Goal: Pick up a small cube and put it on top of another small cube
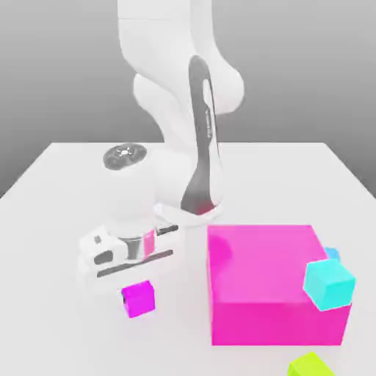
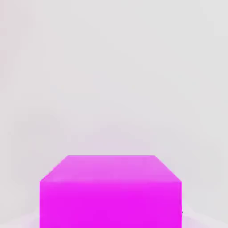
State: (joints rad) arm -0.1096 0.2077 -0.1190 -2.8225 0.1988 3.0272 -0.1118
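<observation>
Small cube work starts from the biggest landmark, the pink block point(image 1: 275, 283) on the table point(image 1: 51, 220). Against the block's near right corner sits the cyan cube point(image 1: 329, 283), perched partly up on it. Toward the exterior view's left of the block lies the small cube point(image 1: 138, 299), and the gripper point(image 1: 128, 283) hangs low over it — jaws drawn together, apparently clamped on it. Lift straight and slowly — a skewed pull could let it slip.

Pink block point(image 1: 275, 286) just beside small cube point(image 1: 138, 298) — table point(image 1: 44, 323) bare opposite
</observation>
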